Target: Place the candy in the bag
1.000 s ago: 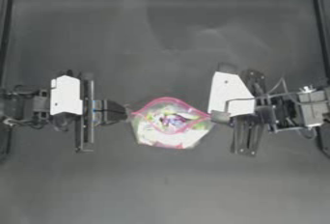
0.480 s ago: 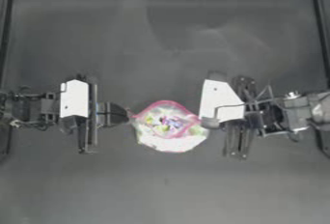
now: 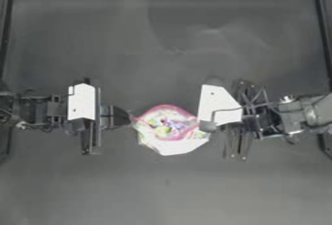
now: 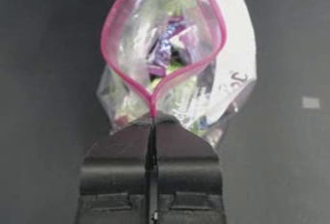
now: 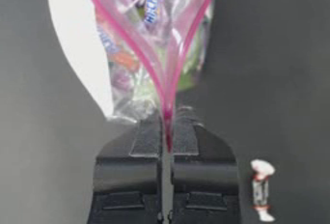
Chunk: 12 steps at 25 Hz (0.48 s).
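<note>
1. Left gripper (image 4: 153,121) pinched the left end of the bag's pink strip.
2. Bag (image 3: 170,129) hung mid-table, mouth spread.
3. Right gripper (image 5: 168,121) pinched its right end; candy (image 5: 261,189) lay just beside that gripper.

Dark table (image 3: 162,35), matte surface with a raised rim along its far and side edges. One candy (image 5: 261,189) lies directly on it, whitish wrapper with reddish marks. A small pale square mark (image 4: 310,103) shows on the surface.
</note>
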Available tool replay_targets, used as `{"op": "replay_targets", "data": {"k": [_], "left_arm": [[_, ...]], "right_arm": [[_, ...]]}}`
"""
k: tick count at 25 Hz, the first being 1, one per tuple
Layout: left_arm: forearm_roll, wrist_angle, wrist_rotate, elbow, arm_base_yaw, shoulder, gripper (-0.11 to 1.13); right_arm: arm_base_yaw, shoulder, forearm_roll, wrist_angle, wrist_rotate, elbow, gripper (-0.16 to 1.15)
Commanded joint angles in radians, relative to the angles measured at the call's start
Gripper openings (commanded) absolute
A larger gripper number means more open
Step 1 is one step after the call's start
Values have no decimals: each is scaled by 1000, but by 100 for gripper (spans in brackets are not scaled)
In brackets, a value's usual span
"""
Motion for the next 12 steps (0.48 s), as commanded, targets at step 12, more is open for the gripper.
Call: {"op": "replay_targets", "data": {"k": [12], "left_arm": [[2, -80, 2, -23, -29, 49, 4]], "right_arm": [[-2, 21, -35, -69, 35, 8, 6]]}}
